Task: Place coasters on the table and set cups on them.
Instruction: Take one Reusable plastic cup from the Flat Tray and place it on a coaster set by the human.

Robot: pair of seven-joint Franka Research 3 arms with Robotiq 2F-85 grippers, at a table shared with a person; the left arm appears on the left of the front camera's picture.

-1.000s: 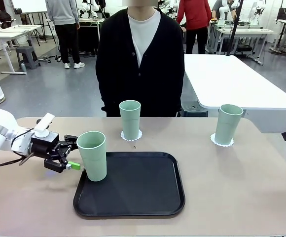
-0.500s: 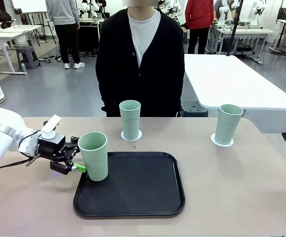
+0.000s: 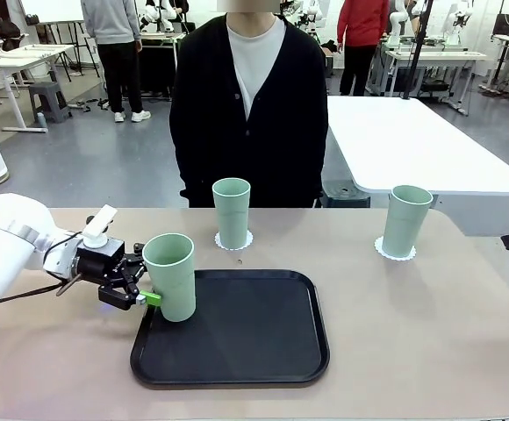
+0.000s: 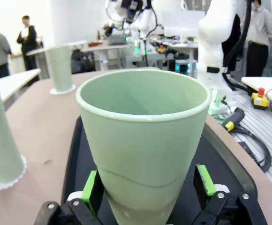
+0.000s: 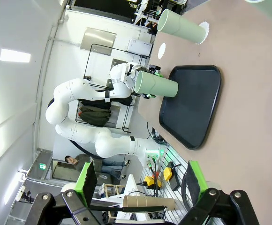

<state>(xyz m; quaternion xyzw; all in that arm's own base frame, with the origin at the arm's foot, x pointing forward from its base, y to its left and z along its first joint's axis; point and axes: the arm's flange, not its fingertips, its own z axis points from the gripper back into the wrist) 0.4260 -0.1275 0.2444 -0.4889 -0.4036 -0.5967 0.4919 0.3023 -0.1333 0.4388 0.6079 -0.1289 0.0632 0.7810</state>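
Left tool straddles the third cup, pads apart on either flank and not yet clamped, low on the wall where the grip will be steadiest. That cup stands on the black tray; the other two cups sit on coasters on the surface. Right tool idles, spread wide

Beige bench with a tray, coasters and a small speck

A black rounded-square tray lies near the bench's front edge, left of centre. Two white scalloped coasters rest on the top farther back, one at the middle, one well to the right, each under a mint-green cup. A small dark speck lies between the middle coaster and the tray.
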